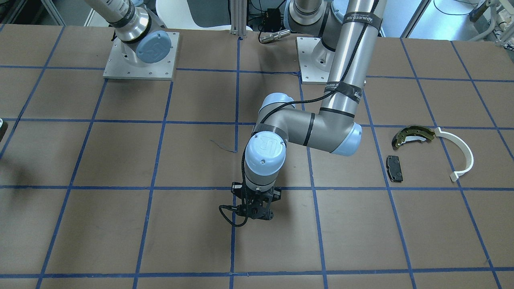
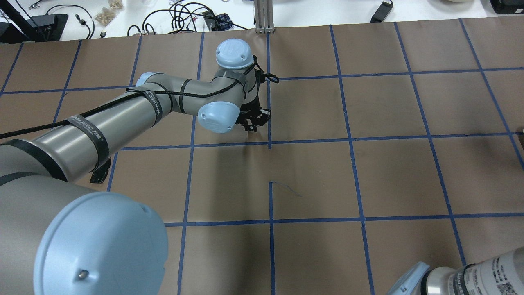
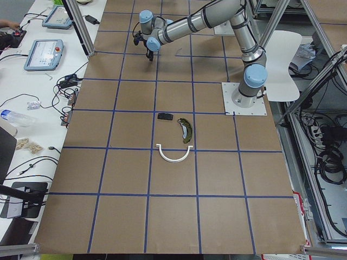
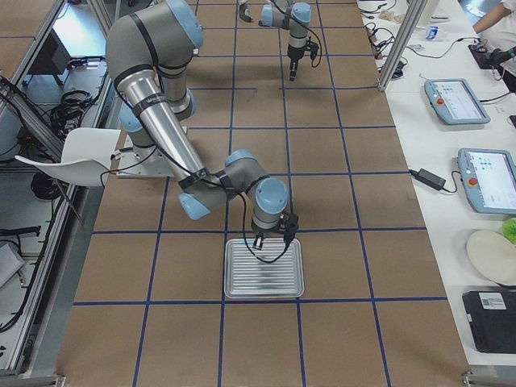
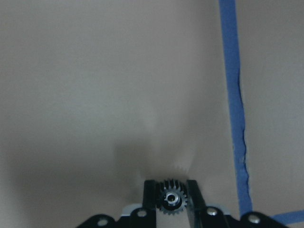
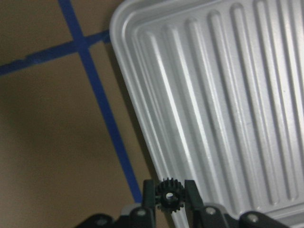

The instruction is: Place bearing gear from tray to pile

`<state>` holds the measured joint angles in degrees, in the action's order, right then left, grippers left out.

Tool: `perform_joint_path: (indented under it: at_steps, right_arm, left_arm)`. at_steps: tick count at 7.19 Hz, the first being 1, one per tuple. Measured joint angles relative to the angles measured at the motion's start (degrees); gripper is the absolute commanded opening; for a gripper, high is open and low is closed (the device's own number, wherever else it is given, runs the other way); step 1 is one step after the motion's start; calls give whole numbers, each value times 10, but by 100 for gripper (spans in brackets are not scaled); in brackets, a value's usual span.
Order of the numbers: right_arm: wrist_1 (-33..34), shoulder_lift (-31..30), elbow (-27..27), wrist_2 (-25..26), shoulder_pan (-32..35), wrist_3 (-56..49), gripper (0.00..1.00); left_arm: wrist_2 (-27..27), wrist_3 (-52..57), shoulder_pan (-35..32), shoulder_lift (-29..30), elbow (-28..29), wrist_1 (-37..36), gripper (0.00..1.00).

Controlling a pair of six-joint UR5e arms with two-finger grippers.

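My left gripper (image 5: 172, 190) is shut on a small black bearing gear (image 5: 171, 200) and holds it above bare brown paper near a blue tape line. It also shows in the front view (image 1: 255, 212) and the overhead view (image 2: 251, 123). The pile lies about two grid squares away: a brass-coloured brake shoe (image 1: 413, 134), a white half-ring arc (image 1: 461, 154) and a black pad (image 1: 394, 167). My right gripper (image 6: 169, 190) is shut on a second black gear (image 6: 168, 196) over the corner of the ribbed metal tray (image 6: 228, 95). The tray (image 4: 264, 292) looks empty.
The table is brown paper with a blue tape grid. The arm base plates (image 1: 140, 56) stand at the robot's side. An aluminium post (image 2: 264, 16) rises at the far edge. Operator desks with tablets (image 4: 455, 101) run beside the table.
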<state>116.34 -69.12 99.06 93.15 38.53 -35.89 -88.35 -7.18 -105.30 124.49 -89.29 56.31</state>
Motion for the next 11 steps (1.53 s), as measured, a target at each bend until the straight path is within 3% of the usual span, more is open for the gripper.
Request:
perform_joint_path:
  at_steps: [1,3,4,6,8,10,11]
  right_arm:
    - [-41,-30,1,-1,47,48,3]
    - [-100,-62,2,-10,170,180,4]
    - [-108,-66,2,-23,249,271,3]
    - [-106,-58,2,-52,426,503,4]
    - [-50,-28,2,-68,576,704,6]
    - [52,29,-6,-104,679,846,6]
    - [86,52,-9,-119,704,878,29]
  left_arm:
    - [0,19,25,-15,15,30,0]
    - [-15,79,107,-51,85,161,0]
    - [-42,115,144,-65,120,226,0]
    - [-83,185,214,-82,142,279,0]
    - [-93,224,286,-95,125,299,0]
    - [-117,267,356,-102,75,291,0]
    - [-123,291,389,-104,49,271,0]
